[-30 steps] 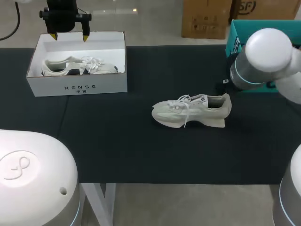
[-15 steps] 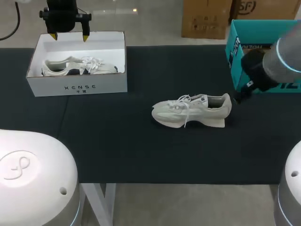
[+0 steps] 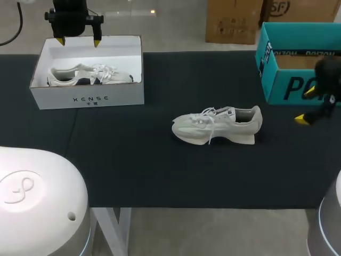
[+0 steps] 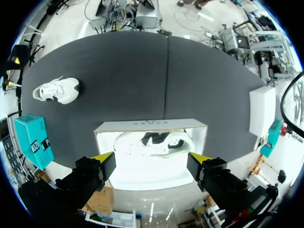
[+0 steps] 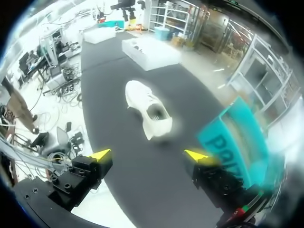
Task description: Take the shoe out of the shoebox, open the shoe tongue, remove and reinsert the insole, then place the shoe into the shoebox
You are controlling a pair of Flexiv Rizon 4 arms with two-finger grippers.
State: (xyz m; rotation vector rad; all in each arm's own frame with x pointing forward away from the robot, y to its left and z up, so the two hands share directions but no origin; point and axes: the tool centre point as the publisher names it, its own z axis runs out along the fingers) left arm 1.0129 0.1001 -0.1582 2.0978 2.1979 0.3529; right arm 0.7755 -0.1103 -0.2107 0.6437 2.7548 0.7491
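On the dark table (image 3: 160, 170), a white shoe (image 3: 217, 126) stands well ahead of the right tool (image 5: 148, 154), fingers spread; the left tool (image 4: 151, 156), likewise spread, hangs over the white shoebox (image 3: 88, 98).

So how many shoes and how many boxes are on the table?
Shoes: 2, the loose shoe and the boxed shoe
Boxes: 2, the white shoebox and the teal box
Total: 4
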